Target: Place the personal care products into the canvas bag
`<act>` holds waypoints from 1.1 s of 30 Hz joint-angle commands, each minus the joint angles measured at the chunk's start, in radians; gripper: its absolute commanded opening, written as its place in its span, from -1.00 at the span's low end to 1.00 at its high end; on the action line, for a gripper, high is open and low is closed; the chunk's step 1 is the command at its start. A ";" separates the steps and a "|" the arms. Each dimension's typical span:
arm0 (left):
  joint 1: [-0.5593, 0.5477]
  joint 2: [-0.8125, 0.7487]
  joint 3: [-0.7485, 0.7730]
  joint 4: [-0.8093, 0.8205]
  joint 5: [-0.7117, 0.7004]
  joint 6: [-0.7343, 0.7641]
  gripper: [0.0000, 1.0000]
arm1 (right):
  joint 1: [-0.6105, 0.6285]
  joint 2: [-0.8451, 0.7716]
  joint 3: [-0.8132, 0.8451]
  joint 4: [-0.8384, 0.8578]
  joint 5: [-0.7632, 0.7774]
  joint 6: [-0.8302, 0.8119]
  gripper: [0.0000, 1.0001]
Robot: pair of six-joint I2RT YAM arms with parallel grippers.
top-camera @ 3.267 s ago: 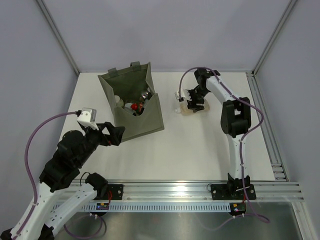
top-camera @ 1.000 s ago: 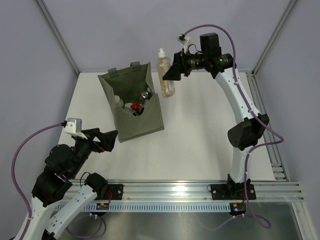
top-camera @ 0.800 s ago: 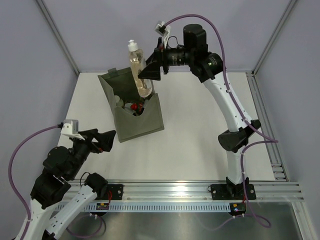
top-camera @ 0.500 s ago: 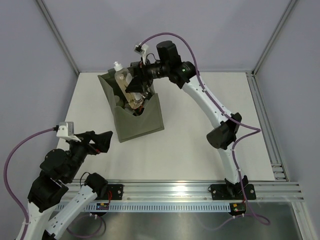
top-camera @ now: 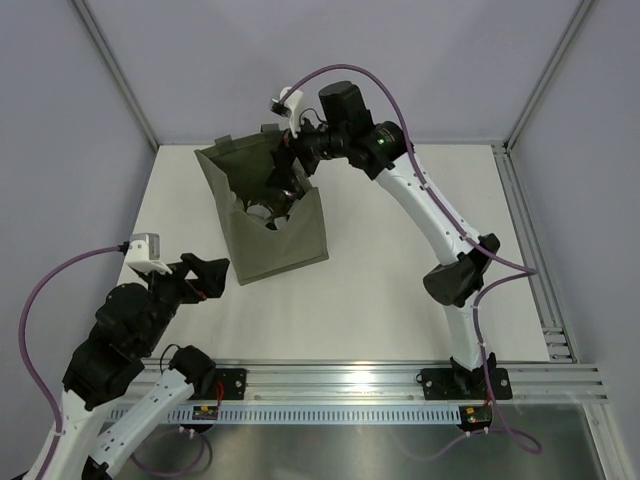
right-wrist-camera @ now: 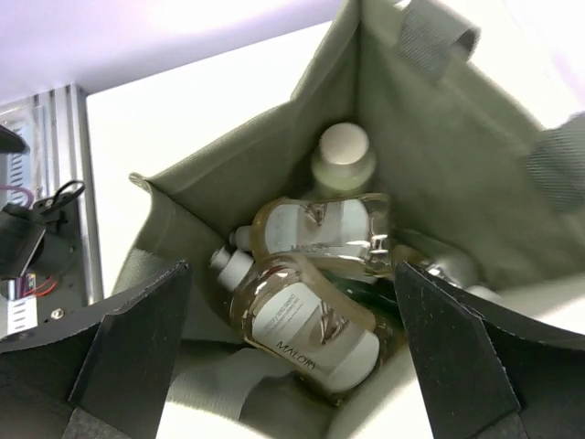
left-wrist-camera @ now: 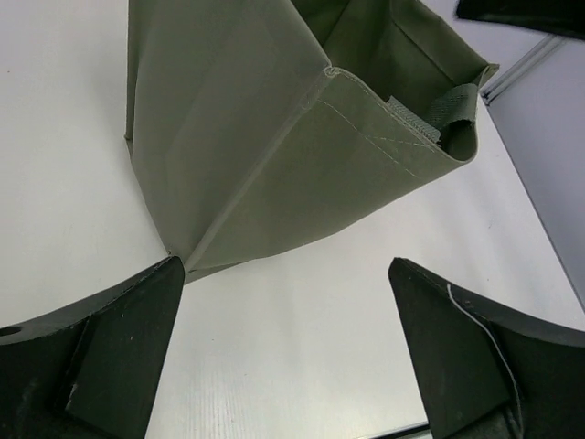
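The olive canvas bag [top-camera: 285, 245] stands open at the back left of the table. My right gripper [top-camera: 283, 175] hangs open and empty just above its mouth. In the right wrist view the right gripper [right-wrist-camera: 291, 274] looks down into the bag [right-wrist-camera: 430, 119]. Inside, one amber bottle [right-wrist-camera: 311, 325] lies on top, a second amber bottle [right-wrist-camera: 324, 229] lies behind it, and a white bottle [right-wrist-camera: 343, 151] stands at the back. Other products lie hidden beneath them. My left gripper [top-camera: 212, 272] is open and empty near the bag's front left corner; in the left wrist view the left gripper [left-wrist-camera: 285, 274] faces the bag [left-wrist-camera: 274, 137].
White table [top-camera: 400, 290] with grey walls at the back and sides. An aluminium rail [top-camera: 400, 378] runs along the near edge and another [top-camera: 530, 250] along the right side. One bag handle [right-wrist-camera: 437, 27] sticks up at the far rim.
My right gripper carried an amber bottle from the table right of the bag up over the bag's mouth, lowered it in and let go. The left arm drew back a little.
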 commanded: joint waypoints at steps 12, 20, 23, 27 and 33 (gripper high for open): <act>-0.003 -0.010 0.031 -0.086 -0.092 -0.014 0.98 | -0.286 -0.467 -0.527 0.202 0.545 0.234 0.99; -0.003 -0.040 -0.007 -0.092 -0.092 -0.014 0.98 | -0.340 -0.709 -0.923 0.321 0.878 0.164 0.99; -0.003 -0.052 -0.024 -0.080 -0.078 -0.014 0.98 | -0.341 -0.780 -1.002 0.324 0.917 0.162 0.99; -0.005 -0.050 -0.033 -0.069 -0.066 -0.014 0.97 | -0.340 -0.840 -1.084 0.320 0.902 0.177 0.99; -0.003 -0.055 -0.038 -0.077 -0.041 -0.040 0.98 | -0.341 -0.912 -1.174 0.321 0.894 0.205 0.99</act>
